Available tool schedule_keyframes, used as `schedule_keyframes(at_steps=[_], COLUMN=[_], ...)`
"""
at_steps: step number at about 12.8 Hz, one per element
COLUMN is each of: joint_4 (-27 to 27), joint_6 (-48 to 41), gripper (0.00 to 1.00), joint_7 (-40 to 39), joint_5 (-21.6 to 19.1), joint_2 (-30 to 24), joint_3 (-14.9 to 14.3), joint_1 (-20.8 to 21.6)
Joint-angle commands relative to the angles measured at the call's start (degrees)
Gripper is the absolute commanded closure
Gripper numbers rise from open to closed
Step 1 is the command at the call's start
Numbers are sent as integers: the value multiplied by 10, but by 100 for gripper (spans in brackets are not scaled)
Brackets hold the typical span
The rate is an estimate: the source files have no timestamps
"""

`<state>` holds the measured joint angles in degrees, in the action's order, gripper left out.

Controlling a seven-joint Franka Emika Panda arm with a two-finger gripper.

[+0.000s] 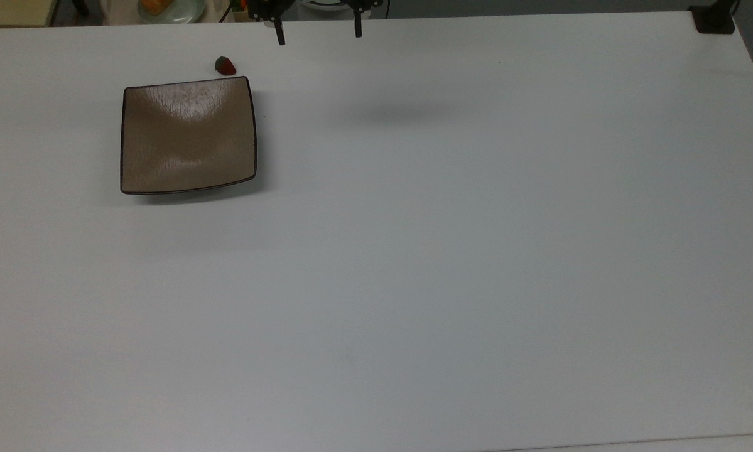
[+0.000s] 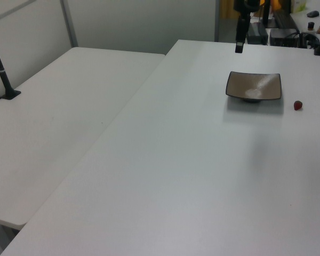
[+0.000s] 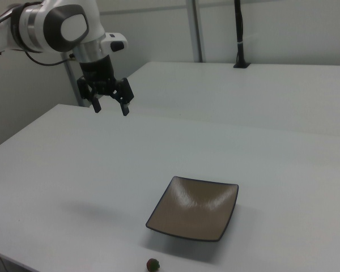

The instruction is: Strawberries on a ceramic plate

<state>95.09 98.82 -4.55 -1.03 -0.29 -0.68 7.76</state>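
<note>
A small red strawberry (image 1: 225, 66) with a dark green cap lies on the white table just beyond the far right corner of the ceramic plate (image 1: 188, 135) in the top view. The strawberry (image 2: 297, 105) (image 3: 153, 264) rests off the plate, a short gap from its rim. The square tan-brown plate (image 2: 254, 86) (image 3: 194, 208) has nothing on it. My gripper (image 1: 319, 34) (image 3: 110, 106) hangs open and empty high above the table, well away from the plate and to the top view's right of the strawberry. In the left view the gripper's finger (image 2: 239, 47) shows above the plate.
A round pale green plate (image 1: 181, 12) with orange food sits past the table's far edge in the top view. A black mount (image 1: 714, 22) stands at the table's far right corner. A second white table (image 2: 53, 122) adjoins on the left view's left.
</note>
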Motion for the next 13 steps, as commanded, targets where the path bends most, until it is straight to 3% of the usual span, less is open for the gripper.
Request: schedule_keyframes(at_steps=[1,8,13], joint_4=[15,14,13], joint_6=[12,3,-10], gripper=[0,0,0], joint_7=[5,-22,-299], joint_5=[1,1,1], joint_2=[-8,-10,-11], joint_3=[-5,-5,-20], joint_1=[5,3,-10])
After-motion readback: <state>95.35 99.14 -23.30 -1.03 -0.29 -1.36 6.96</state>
